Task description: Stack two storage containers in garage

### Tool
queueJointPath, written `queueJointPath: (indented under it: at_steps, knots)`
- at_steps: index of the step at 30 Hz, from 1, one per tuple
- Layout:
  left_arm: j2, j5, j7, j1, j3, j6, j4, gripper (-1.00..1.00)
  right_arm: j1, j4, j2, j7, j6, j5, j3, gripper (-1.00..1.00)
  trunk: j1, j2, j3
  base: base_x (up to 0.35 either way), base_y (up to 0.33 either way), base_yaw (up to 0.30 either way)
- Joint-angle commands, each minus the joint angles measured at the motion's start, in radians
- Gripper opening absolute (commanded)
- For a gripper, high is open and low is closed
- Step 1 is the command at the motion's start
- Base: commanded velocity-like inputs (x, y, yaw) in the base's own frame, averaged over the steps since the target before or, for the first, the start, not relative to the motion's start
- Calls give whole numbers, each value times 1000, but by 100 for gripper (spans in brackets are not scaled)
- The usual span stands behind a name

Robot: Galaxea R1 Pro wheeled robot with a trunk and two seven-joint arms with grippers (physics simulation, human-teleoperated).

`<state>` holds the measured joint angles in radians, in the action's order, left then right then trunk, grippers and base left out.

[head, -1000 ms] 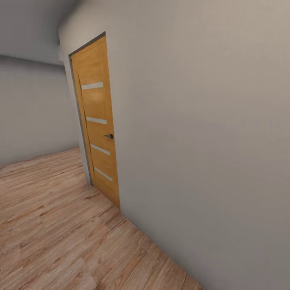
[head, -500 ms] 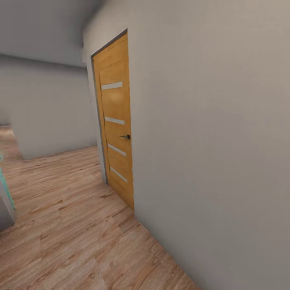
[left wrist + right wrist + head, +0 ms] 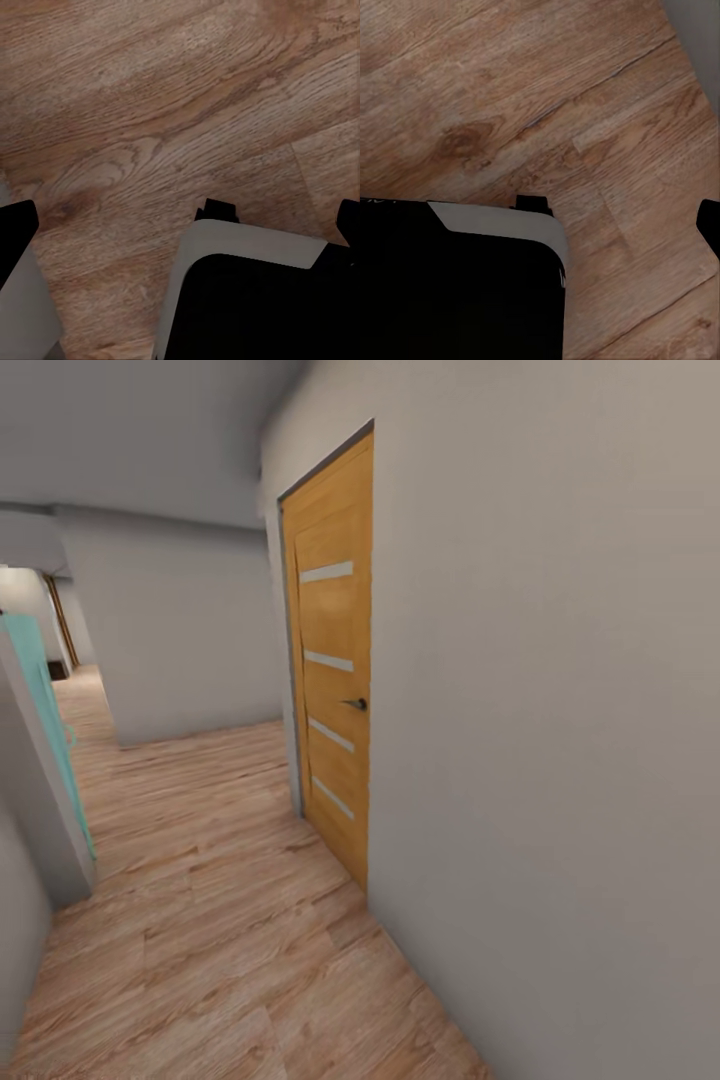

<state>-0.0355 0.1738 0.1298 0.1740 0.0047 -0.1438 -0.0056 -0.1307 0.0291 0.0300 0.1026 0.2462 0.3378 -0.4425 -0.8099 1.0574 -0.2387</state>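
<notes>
Two grippers over light wood-plank floor (image 3: 150,112), nothing held; containers nowhere seen.
L fingertips (image 3: 15,232) dark, far apart at frame edges, so spread; R gripper state can't tell. Head cam: hallway w/ orange wooden door (image 3: 335,660) shut in pale grey wall (image 3: 540,710), teal panel (image 3: 45,700) opposite.

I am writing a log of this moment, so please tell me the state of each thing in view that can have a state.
wooden door: closed, flush in its frame, handle level.
turquoise cabinet: looks shut, seen at the head view's left edge.
left pincer: open, nothing between the fingertips, wood floor below.
right pincer: open, empty, over the wood floor.
</notes>
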Motion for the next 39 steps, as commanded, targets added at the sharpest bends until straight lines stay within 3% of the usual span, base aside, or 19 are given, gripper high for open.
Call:
queueJointPath:
  at_steps: [1, 39]
  knots:
    - [0, 6, 1, 1, 0, -3, 1, 100, -1, 3, 1, 2, 5, 7, -8, 100, -1, 1, -1, 209, 0, 269]
    - [-1, 6, 1, 1, 0, -5, 1, 100, -1, 3, -4, 2, 7, 7, -7, 100, -1, 1, -1, 220, 0, 269]
